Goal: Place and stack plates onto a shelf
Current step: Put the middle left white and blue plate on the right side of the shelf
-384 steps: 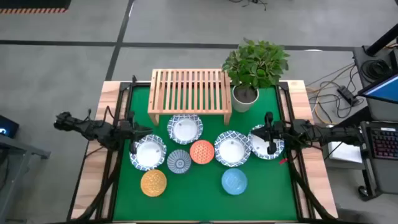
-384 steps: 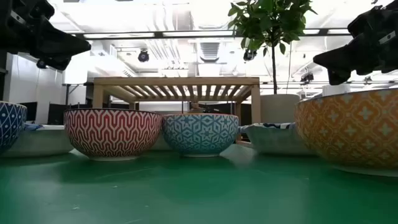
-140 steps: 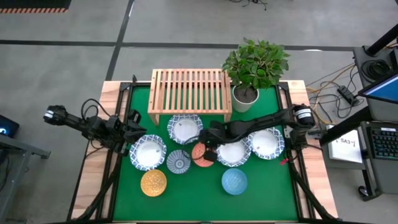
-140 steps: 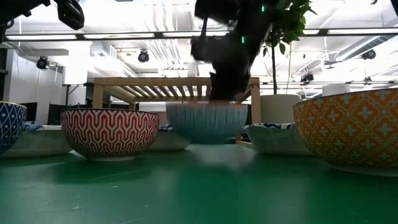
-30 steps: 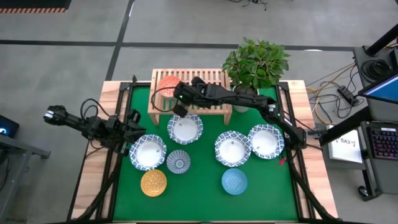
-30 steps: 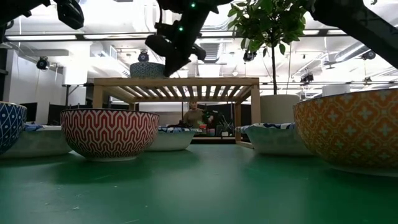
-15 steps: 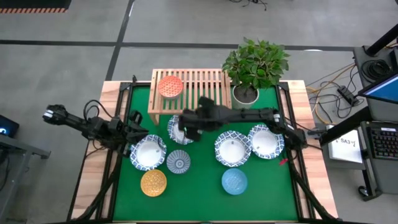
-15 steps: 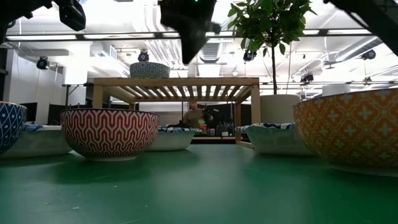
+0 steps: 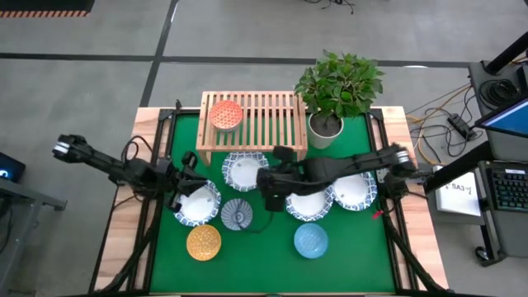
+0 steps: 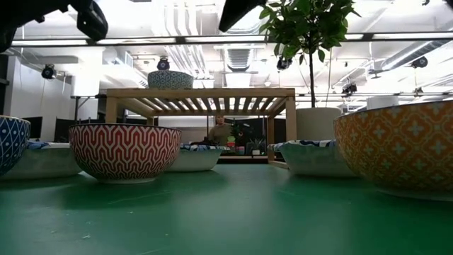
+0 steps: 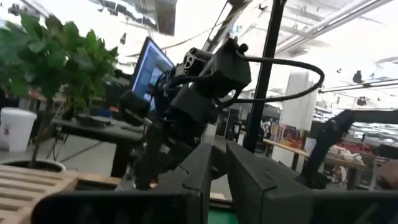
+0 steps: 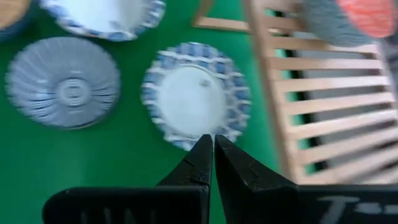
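- The green-covered bench (image 9: 272, 256) carries everything; the low light-wood slatted shelf (image 9: 262, 110) stands at its far edge, long axis running left to right, slats running front to back.
- The right arm reaches across the middle of the bench, and the right claw (image 12: 212, 147) is pressed together, holding nothing, above the bench just near a wide white plate with a blue patterned rim (image 9: 245, 170) that sits in front of the shelf.
- The left arm waits at the left side, its left claw (image 11: 219, 167) nearly shut and empty, beside another wide white blue-rimmed plate (image 9: 198, 204).
- The small orange plate (image 9: 225, 114) sits upright, opening up, on the shelf's left end.
- Seven dishes are on the bench, among them a small blue-patterned plate (image 9: 238, 214), a yellow one (image 9: 204, 242) and a light blue one (image 9: 311, 240).
- Risk, as I judge it: the plates sit close together, so a claw coming down could knock a neighbour.
- A thin rim grip may let a wide plate tilt and clip the shelf's front rail.
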Tool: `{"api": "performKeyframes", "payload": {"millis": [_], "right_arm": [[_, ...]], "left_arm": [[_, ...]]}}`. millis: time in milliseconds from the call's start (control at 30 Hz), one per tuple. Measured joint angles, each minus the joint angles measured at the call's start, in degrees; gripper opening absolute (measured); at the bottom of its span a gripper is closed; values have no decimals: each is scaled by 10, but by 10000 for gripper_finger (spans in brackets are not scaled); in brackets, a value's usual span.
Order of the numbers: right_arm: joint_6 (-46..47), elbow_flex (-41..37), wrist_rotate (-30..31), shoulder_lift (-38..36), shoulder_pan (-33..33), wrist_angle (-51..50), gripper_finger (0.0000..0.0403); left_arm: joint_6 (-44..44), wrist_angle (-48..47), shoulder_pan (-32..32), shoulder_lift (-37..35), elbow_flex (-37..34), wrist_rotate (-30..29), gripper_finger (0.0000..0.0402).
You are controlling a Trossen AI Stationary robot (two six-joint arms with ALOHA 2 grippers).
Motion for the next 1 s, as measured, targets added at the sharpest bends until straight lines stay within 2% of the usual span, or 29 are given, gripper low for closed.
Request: {"api": "performKeyframes", "payload": {"millis": [133, 233, 333, 467, 600, 667, 733, 800, 1000], "right_arm": [[-19, -178, -43, -98, 14, 151, 8], [-10, -299, -45, -166, 23, 241, 8], [17, -404, -44, -225, 35, 308, 8], [46, -522, -45, -306, 59, 389, 9], [56, -613, -43, -372, 73, 457, 9], [56, -647, -43, -404, 79, 485, 9], [55, -673, -45, -433, 82, 501, 9], [49, -695, -44, -457, 86, 507, 9], [40, -756, -42, -518, 91, 541, 9]], "left_arm": [[-36, -48, 0, 40, 40, 0, 32], [-74, -153, 0, 67, 91, 0, 32], [-127, -311, -2, 99, 165, -4, 32], [-231, -552, -14, 174, 268, -44, 32], [-349, -821, -22, 269, 382, -40, 32], [-381, -934, -27, 319, 434, -31, 32], [-387, -1024, -37, 366, 478, -17, 32], [-362, -1072, -51, 406, 511, 5, 32], [-239, -1105, -104, 472, 537, 114, 32]]}}
